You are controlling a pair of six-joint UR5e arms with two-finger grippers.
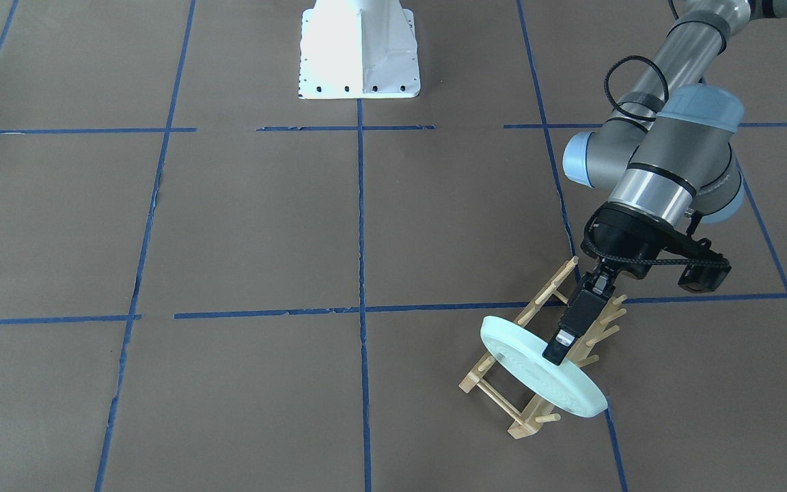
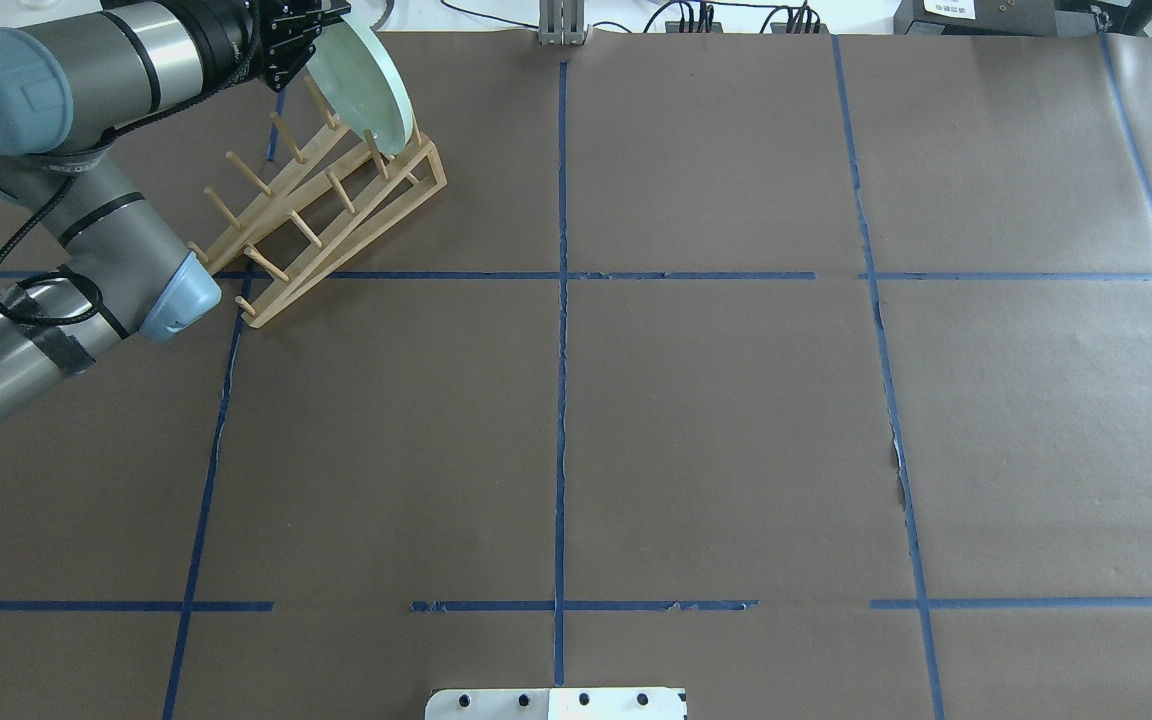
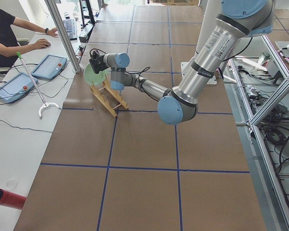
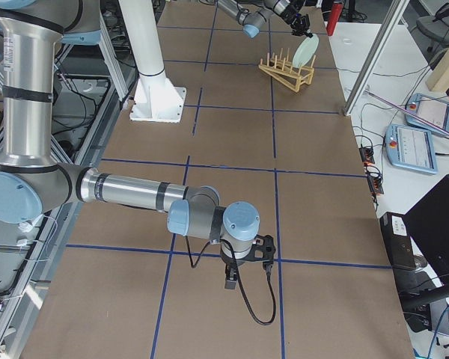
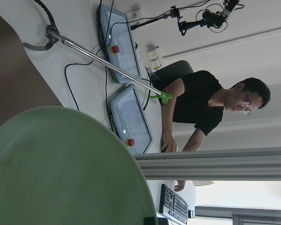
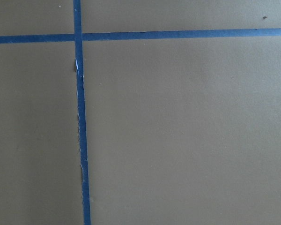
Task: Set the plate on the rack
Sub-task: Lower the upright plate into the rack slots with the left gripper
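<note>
The rack [image 2: 433,170] looks light, so a sideways push could slide it along the surface. The plate [image 1: 537,372] leans with its lower edge among the pegs at the rack's far end. Released unseated, it might topple. The left gripper [image 1: 556,350] is clamped narrowly on the plate's upper rim.

The round pale mint-green plate [image 1: 529,370] stood tilted on edge, its lower rim among the upright pegs at the far end of the light natural-wood dish rack [image 1: 525,427], which lay diagonally at the far left.
</note>
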